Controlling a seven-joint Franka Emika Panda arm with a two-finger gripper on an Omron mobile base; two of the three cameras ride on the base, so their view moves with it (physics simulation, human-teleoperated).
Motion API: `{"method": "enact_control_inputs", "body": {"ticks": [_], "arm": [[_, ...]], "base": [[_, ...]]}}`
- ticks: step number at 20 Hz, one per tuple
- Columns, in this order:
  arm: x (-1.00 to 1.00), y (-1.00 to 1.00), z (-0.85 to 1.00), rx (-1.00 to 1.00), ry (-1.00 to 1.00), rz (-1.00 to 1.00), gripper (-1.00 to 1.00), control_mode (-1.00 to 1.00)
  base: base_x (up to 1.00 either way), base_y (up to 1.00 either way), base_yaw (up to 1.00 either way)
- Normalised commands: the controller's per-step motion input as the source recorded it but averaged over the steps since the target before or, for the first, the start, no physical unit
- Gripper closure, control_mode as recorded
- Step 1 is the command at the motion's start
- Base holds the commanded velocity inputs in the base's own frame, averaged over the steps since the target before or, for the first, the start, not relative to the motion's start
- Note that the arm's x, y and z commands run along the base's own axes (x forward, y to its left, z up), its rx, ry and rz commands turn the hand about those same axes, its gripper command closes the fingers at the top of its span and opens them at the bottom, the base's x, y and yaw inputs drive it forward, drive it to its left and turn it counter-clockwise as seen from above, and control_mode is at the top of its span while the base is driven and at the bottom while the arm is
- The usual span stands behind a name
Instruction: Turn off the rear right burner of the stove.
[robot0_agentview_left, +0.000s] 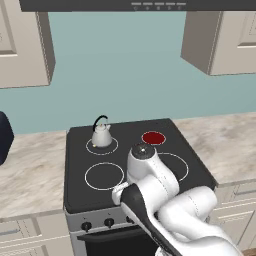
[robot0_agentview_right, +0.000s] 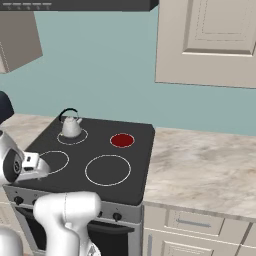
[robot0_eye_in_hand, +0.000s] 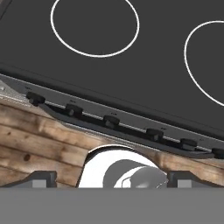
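Six knobs ahead, none touched yet.
Two dark fingertips (robot0_eye_in_hand: 41, 178) stand wide apart with nothing between them; the gripper (robot0_eye_in_hand: 112, 179) hovers in front of the stove (robot0_eye_in_hand: 131, 52), facing its knob row (robot0_eye_in_hand: 111, 121), which runs crosswise along the front panel. Beyond it, the rear right burner (robot0_agentview_left: 153, 138) glows red at the cooktop's back, beside the kettle (robot0_agentview_left: 101, 134).

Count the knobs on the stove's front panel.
6 in the hand view, in one row along the stove panel: knobs at, and one cut by the frame edge. More may lie beyond.
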Motion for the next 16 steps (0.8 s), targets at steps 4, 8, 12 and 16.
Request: {"method": "enact_control_inputs", "body": {"ticks": [4, 8, 12, 16], "arm": [[-0.36, 0.07, -0.57, 0.0, -0.17, 0.0, -1.0, -1.0], [-0.27, -0.11, -0.67, 0.0, -0.16, -0.01, -1.0, -1.0], [-0.04, 0.09, -0.8, 0.0, -0.21, -0.02, -1.0, -1.0], [0.0, 0.06, -0.63, -0.01, -0.27, -0.06, -1.0, -1.0]], "base": [[0.0, 0.0, 0.0], [0.0, 0.0, 0.0], [0.0, 0.0, 0.0], [0.0, 0.0, 0.0]]}}
